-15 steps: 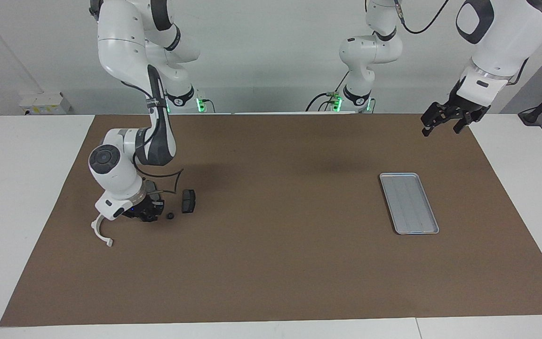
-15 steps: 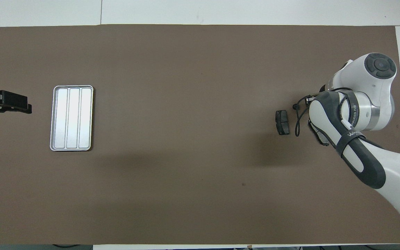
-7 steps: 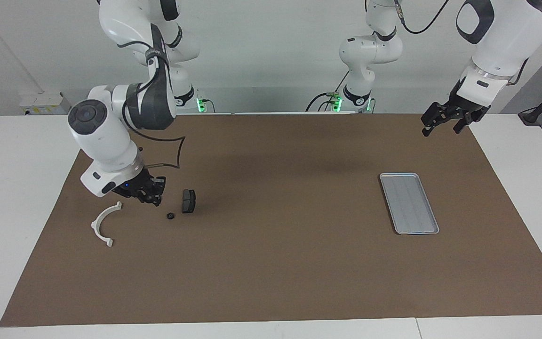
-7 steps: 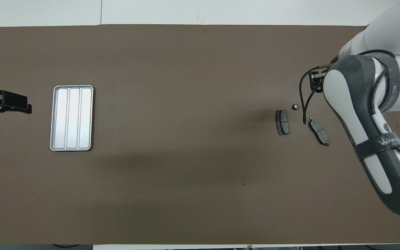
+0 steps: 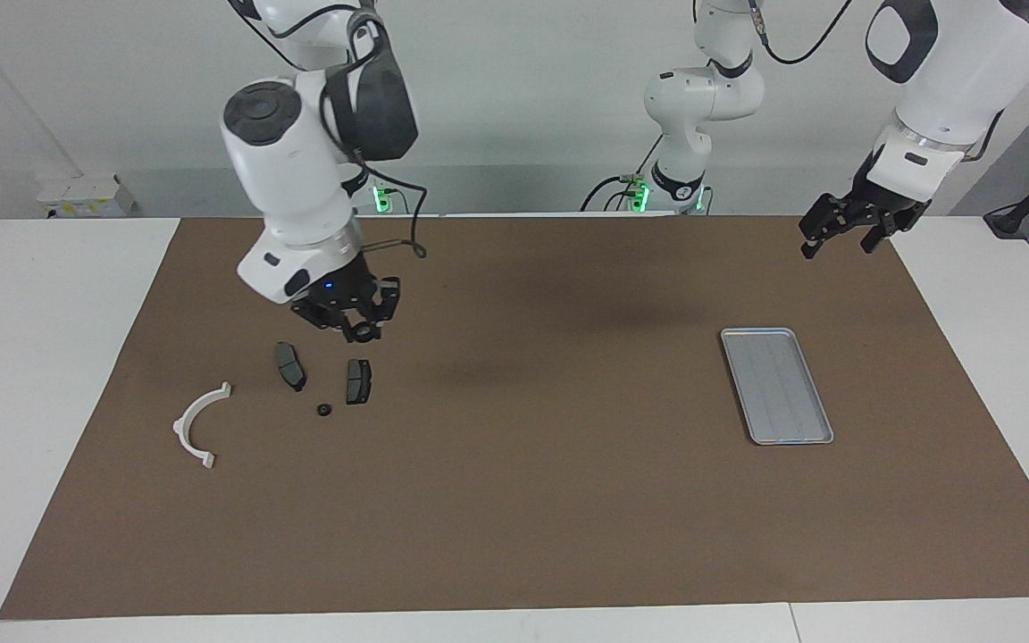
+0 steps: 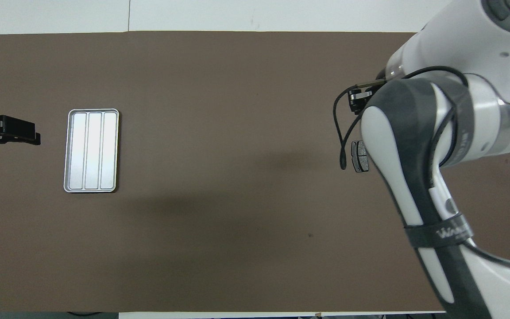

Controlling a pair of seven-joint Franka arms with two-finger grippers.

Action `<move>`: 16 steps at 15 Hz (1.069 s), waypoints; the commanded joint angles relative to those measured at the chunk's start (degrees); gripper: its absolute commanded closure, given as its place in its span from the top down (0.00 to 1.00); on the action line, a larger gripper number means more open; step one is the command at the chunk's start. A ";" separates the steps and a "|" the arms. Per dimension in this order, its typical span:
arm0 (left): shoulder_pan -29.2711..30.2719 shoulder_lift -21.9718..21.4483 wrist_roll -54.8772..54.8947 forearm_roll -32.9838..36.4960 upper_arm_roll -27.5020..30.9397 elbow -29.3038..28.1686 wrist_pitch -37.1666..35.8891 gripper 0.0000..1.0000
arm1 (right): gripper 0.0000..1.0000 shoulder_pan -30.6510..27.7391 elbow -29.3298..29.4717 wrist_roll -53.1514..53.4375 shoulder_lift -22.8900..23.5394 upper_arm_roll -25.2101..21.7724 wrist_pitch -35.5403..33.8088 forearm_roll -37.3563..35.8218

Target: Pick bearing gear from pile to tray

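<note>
A small round black bearing gear (image 5: 361, 334) is clamped in the right gripper (image 5: 359, 329), raised over the pile (image 5: 322, 384), well apart from the tray (image 5: 817, 435); the left gripper (image 5: 845, 234) is held open, waiting.

— Any writing anywhere?
— Only on the strap (image 6: 441, 232) round the right arm (image 6: 419, 146), lower right of the overhead view: pale letters starting "W", the rest too blurred to read.
</note>
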 commanded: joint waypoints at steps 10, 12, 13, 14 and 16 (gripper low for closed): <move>0.47 -2.37 -0.76 -0.73 0.82 -3.35 -0.65 1.00 | 0.00 24.83 1.86 3.95 12.43 -13.40 8.30 14.81; 0.47 -2.72 -1.11 -0.73 0.82 -3.97 -0.04 1.00 | 0.00 24.83 1.77 3.95 14.19 -13.05 9.97 15.34; 0.47 -2.72 -2.85 -0.73 0.82 -4.15 0.57 1.00 | 0.00 24.83 1.69 4.04 14.72 -12.96 10.85 15.26; 0.47 -2.72 -5.39 -0.73 0.82 -4.24 1.01 1.00 | 0.00 24.83 1.25 4.04 15.33 -12.44 11.30 15.26; 0.38 -2.98 -8.40 -0.73 0.82 -5.37 1.72 1.00 | 0.00 24.83 -0.59 3.96 16.13 -12.08 13.48 15.17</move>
